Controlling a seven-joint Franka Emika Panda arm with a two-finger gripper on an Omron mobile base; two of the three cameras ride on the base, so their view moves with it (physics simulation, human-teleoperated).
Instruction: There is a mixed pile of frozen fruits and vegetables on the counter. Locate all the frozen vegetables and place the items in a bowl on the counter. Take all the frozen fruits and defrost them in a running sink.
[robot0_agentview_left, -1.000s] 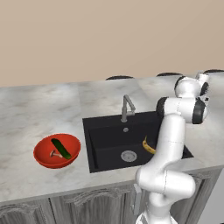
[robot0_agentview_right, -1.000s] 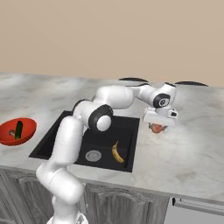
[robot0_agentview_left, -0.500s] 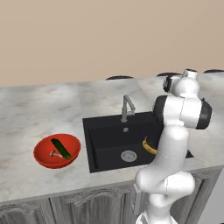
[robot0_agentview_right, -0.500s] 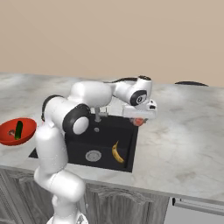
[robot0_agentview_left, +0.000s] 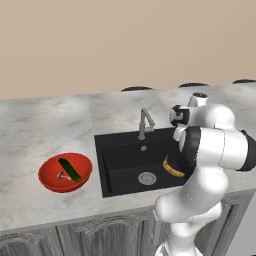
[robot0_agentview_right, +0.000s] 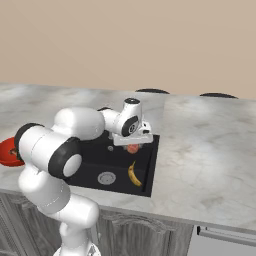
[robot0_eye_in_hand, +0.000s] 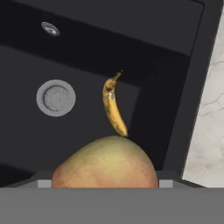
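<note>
arm folded low, gripper (robot0_agentview_right: 133, 147) clamped — pointing down

Behind my worktop rises a plain tan wall (robot0_agentview_left: 125, 40), bare and flat across both base views. Along the worktop's far edge sit a few dark rounded shapes (robot0_agentview_left: 136, 89), too small for me to tell what they are. Below the front edge, at the lower right of the right base view, I see a light grey panel with a long bar handle (robot0_agentview_right: 225, 235)
</note>
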